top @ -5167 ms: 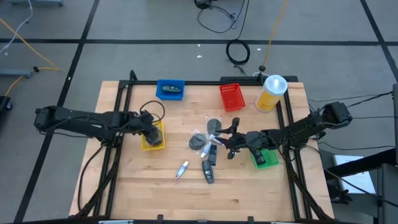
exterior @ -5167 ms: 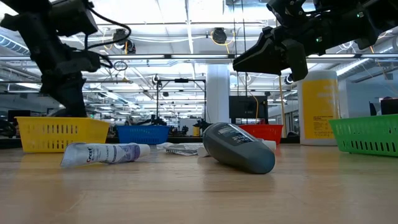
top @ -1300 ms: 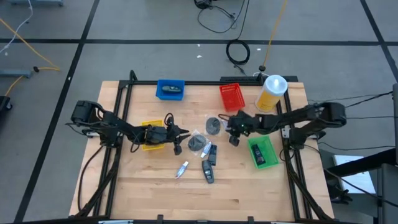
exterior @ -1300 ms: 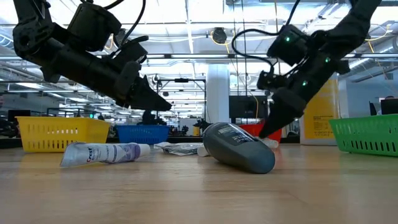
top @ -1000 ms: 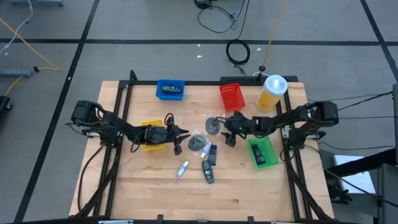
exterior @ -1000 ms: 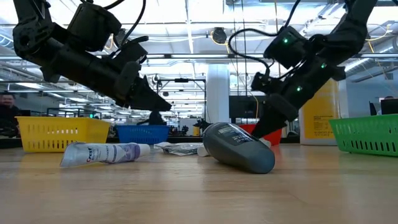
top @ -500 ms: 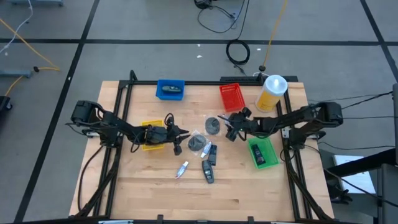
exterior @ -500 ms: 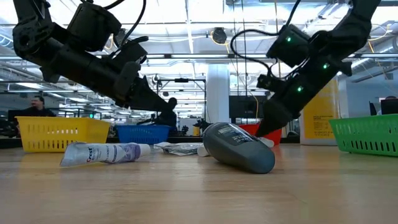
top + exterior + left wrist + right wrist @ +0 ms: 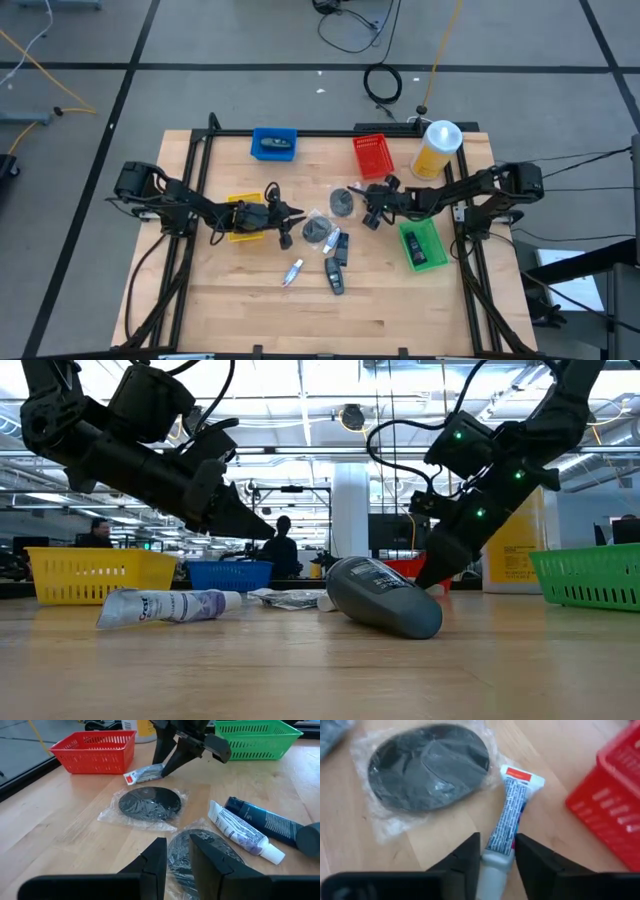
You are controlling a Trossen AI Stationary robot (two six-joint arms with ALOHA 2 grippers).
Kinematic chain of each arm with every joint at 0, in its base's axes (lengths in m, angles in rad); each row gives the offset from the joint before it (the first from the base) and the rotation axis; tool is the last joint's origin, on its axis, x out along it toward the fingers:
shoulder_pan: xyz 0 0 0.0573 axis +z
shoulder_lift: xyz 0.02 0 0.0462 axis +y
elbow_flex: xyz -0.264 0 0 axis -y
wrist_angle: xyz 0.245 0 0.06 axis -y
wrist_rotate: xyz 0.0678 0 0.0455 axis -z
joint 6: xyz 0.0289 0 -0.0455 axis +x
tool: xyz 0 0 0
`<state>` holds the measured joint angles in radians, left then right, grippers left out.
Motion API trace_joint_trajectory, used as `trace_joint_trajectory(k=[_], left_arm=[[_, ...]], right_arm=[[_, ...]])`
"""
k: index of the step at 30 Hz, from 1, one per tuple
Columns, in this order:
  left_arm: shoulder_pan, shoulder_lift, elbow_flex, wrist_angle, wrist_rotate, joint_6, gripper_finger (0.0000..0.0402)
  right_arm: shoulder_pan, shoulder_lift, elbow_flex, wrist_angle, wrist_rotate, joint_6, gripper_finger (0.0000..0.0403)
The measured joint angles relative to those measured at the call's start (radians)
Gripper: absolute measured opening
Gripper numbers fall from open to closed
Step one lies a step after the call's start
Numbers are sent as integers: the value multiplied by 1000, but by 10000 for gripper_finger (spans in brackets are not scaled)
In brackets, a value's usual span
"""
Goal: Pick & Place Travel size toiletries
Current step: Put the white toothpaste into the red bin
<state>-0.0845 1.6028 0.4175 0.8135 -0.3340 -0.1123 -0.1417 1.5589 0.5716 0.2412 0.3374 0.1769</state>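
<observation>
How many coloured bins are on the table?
4: a blue bin at the far edge, a red bin beside the yellow canister, a yellow bin under the left arm, a green bin under the right arm.

Near the middle of the counter (image 9: 200,300) lay two grey round discs in crinkled clear wrappers, one (image 9: 342,202) just beside the red bin (image 9: 372,155) and the other (image 9: 319,228) next to it, both flat. A small silver-grey tube with a red-and-white end (image 9: 510,815) lay flat between the first disc and the red bin, its capped end between the fingers of the right claw (image 9: 496,857). A dark blue tube (image 9: 267,822) and a white tube (image 9: 240,832) lay side by side. A stubby grey bottle (image 9: 383,596) lay on its side, and another white tube (image 9: 170,606) lay alone near the front.
</observation>
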Motion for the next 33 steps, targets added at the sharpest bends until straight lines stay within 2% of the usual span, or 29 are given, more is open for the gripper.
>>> trace_joint_trajectory(k=[5,10,14,19,21,25,30,33], left_arm=[[0,0,0,0,0,2,81],[0,0,0,0,0,2,81],[0,0,0,0,-1,2,81],[4,0,0,0,-5,3,81],[6,0,0,0,-7,1,81],[6,0,0,0,-7,0,81],[6,0,0,0,-7,1,81],[6,0,0,0,-7,3,81]], right_arm=[[22,0,0,127,-64,-71,56],[-5,-45,17,206,-62,-119,47],[-91,-129,79,44,27,-84,54],[-254,-171,199,-259,51,10,53],[-318,-155,227,-320,30,47,53],[-411,-81,239,-300,-106,73,54],[-456,10,239,-171,-130,76,54],[-461,32,239,-157,-134,72,54]])
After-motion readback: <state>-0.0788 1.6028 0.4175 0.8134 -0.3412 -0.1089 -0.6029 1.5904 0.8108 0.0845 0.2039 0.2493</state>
